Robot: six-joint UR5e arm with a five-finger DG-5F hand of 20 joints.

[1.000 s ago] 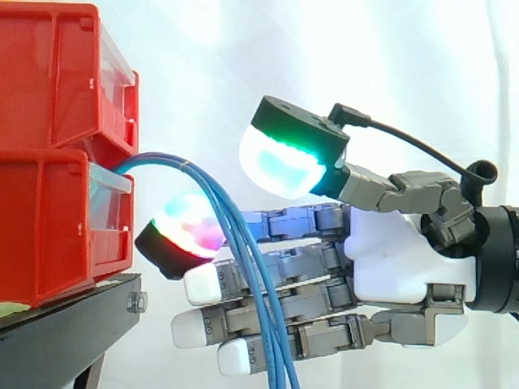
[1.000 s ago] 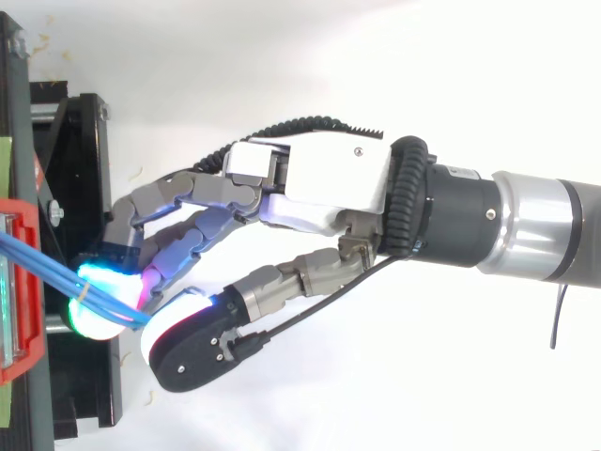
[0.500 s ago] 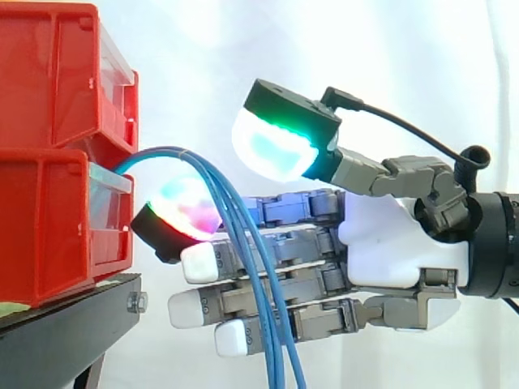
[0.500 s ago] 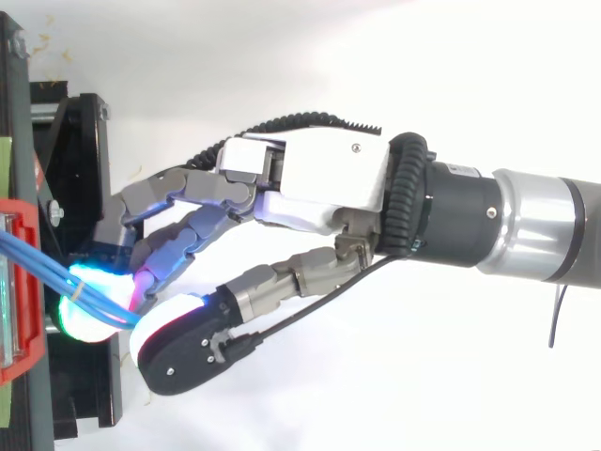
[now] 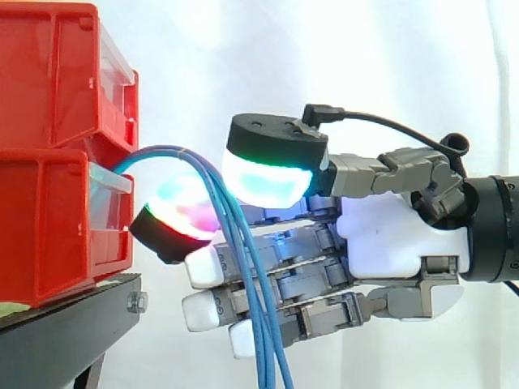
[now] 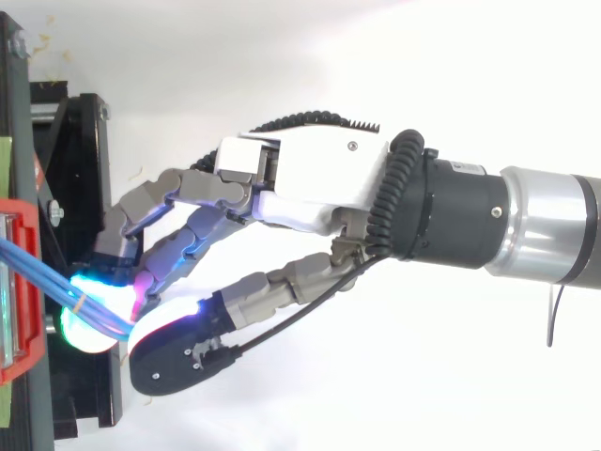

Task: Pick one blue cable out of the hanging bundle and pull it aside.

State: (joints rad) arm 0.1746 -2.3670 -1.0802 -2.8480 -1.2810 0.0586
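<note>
White curtain (image 5: pixel 389 65) hangs behind everything I can see from my station. Ahead of the hand (image 5: pixel 397 243), past its fingertips, two red bins (image 5: pixel 49 219) sit stacked on a black stand (image 5: pixel 65 324). The blue cables (image 5: pixel 243 267) come out of the front of the lower bin, arch across the gap toward the hand and drop as a bundle straight down in front of its outstretched fingers. The hand is spread, not clenched: its fingers reach almost straight toward the bins, and the thumb is held above them. The uppermost finger's glowing pad (image 5: pixel 174 219) sits just under the arch of the cables, on the bin side of the bundle, touching them or nearly so. The thumb (image 5: pixel 268 174), glowing green and white, hovers on the palm side of the same bundle, just beside it, so the cables pass between the two pads. From above I see the cables (image 6: pixel 38 268) running from the bin onto that lit pad, with the thumb close alongside. None of the cables is separated from the rest.
</note>
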